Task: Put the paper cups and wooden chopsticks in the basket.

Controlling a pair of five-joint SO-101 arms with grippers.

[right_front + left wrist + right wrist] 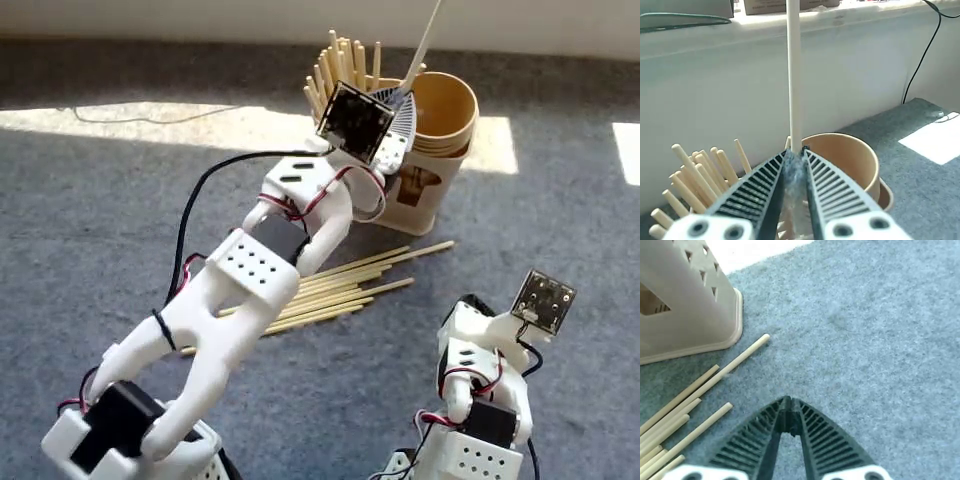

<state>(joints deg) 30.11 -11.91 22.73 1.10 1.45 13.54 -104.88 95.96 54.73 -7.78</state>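
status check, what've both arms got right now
Left gripper jaws shut on a chopstick, upright over the basket. Right gripper jaws shut, empty, above carpet. Loose chopsticks on carpet beside basket, partly under left arm.

No text, number or sign can be read anywhere. The basket [442, 205] has a brown shape on its wall, but no letters can be made out in it. The boxes [767, 6] on the sill behind have dark marks that are too small to read.
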